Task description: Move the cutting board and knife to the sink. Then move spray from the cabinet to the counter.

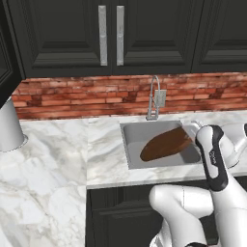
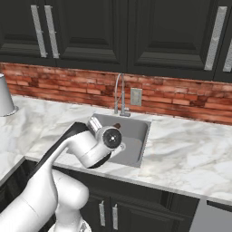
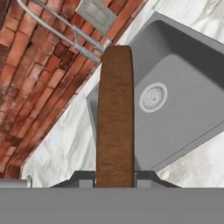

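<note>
I've got the fingers (image 3: 114,183) clamped tight on one end of the large flat brown wooden cutting board (image 1: 166,144), which sticks out edge-on in the hand view. From the left base view the board hangs tilted over the grey square sink basin (image 1: 132,144), set into the white marble counter (image 1: 53,164). Chrome faucet (image 1: 153,99) stands behind the sink against the red brick wall (image 1: 72,99).

The cutting board (image 1: 166,144) is a long brown wooden board with rounded ends. It hangs tilted over the grey sink (image 1: 132,144), with its far end near the front left of the sink, away from the tap. The closed gripper (image 3: 114,180) holds its near end. The counter (image 1: 43,183) is white marble with grey veins. The dark cabinet (image 1: 62,34) doors are closed.
</note>
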You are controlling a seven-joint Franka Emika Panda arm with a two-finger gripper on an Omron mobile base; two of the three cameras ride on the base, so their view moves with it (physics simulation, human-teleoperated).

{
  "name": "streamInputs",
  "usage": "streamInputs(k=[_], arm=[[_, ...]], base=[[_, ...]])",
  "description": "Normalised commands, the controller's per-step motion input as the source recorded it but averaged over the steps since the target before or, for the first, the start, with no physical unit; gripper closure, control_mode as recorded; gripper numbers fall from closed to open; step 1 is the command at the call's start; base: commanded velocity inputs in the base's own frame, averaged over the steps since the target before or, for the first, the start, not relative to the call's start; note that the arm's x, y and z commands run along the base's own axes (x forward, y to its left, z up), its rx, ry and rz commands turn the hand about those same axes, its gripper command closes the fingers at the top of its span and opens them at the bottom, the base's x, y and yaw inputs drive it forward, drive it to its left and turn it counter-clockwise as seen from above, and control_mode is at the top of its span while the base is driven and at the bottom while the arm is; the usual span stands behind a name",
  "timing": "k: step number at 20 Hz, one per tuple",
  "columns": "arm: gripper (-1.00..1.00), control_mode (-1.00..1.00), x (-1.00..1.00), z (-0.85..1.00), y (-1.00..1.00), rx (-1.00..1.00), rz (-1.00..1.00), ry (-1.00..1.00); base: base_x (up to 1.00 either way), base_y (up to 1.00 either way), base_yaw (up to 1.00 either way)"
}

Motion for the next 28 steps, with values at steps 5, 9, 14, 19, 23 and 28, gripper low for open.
streamInputs(k=[5,9,14,19,23,28], arm=[[1.0,-1.0,0.0,-0.1,-0.01,-0.01,0.0,-0.02],[1.0,-1.0,0.08,-0.31,-0.07,-0.08,-0.02,-0.02],[1.0,-1.0,0.32,-0.6,-0.01,-0.17,-0.04,0.0],[-1.0,-1.0,0.44,-0.64,0.0,-0.16,-0.04,0.03],[-1.0,-1.0,0.53,-0.5,0.0,-0.04,0.0,0.09],[-1.0,-1.0,0.71,-0.26,0.0,0.0,0.0,0.03]], base=[[0.0,0.0,0.0],[0.0,0.0,0.0],[0.0,0.0,0.0],[0.0,0.0,0.0],[0.0,0.0,0.0],[0.0,0.0,0.0]])
